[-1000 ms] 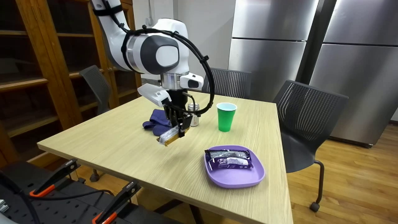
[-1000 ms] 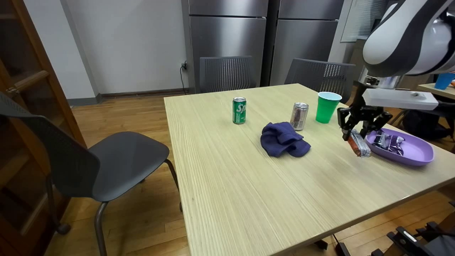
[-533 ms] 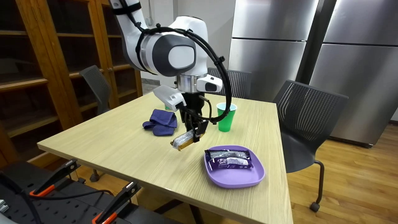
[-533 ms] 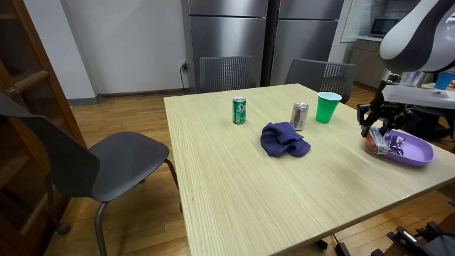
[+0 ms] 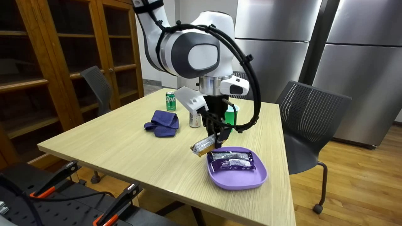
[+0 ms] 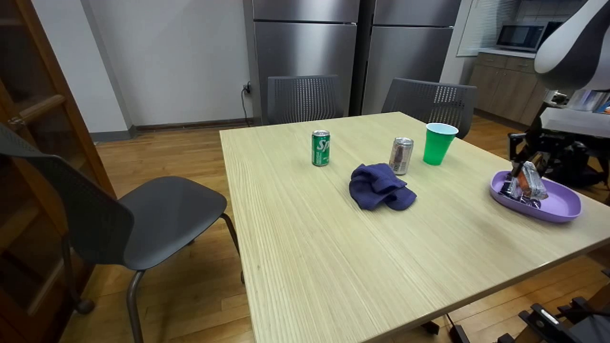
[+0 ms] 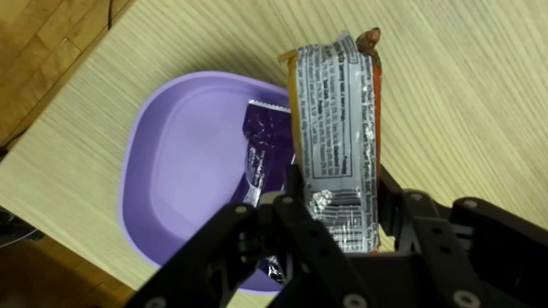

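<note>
While the end effector [image 7: 341, 184] pinches a foil-wrapped snack bar [image 7: 336, 128] by its long sides, I can see the bar's silver face, covered in small print, turned upward. The bar hangs above the bench [image 6: 305, 247], at the edge of a purple plate [image 7: 192, 158] in which two purple-and-silver wrapped bars [image 5: 233, 164] lie side by side. Farther off, in an exterior view, I make out a green cup [image 6: 438, 146], a silver can [image 6: 401, 156] standing near it, a crumpled navy cloth [image 6: 381, 187] and an upright Sprite can [image 6: 320, 148].
</note>
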Controlling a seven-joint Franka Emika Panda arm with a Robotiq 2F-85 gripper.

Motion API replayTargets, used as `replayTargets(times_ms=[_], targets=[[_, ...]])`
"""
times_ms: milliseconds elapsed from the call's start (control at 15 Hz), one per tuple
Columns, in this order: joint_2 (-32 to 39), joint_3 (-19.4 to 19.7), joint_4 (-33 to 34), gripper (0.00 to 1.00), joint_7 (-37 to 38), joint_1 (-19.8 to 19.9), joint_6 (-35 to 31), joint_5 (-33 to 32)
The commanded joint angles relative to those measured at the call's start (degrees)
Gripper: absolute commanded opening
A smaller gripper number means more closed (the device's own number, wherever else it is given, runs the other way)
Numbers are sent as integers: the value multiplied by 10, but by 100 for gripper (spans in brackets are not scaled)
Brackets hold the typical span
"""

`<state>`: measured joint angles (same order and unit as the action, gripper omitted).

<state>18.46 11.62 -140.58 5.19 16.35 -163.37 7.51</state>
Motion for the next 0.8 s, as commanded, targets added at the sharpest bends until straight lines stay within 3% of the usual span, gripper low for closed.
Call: replayTargets(times_ms=[0, 733], targets=[[16, -4, 34, 18, -36, 35, 22, 26], [85, -3, 106, 18, -56, 99, 48, 48]])
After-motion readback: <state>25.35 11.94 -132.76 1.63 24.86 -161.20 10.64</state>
